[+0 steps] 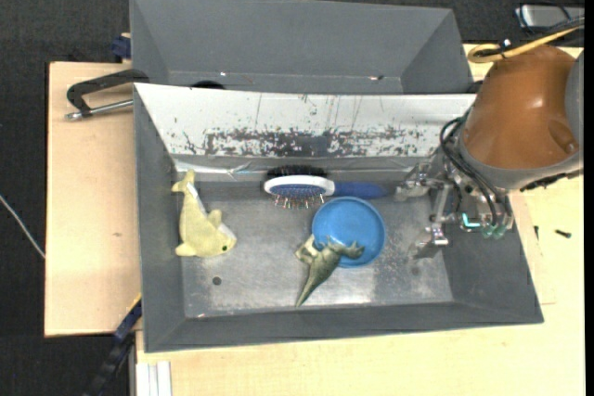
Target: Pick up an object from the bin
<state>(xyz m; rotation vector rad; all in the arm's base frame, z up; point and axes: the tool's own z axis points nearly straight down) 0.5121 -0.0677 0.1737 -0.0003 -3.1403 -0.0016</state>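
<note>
My gripper (pixel 425 214) hangs at the right side of the bin, just above the floor. It is open, one fingertip toward the back wall and the other toward the front, with nothing between them. Left of it lies a round blue bowl (pixel 350 230). A green toy dinosaur (pixel 322 263) rests against the bowl's front edge, its tail pointing to the front. A hairbrush (pixel 302 189) with a white head and a blue handle lies along the back wall, the handle's end close to the gripper.
A yellow plush toy (pixel 201 229) lies at the left side of the bin. The arm's orange cover stands over the bin's right rim. Bare floor shows between the plush toy and the dinosaur.
</note>
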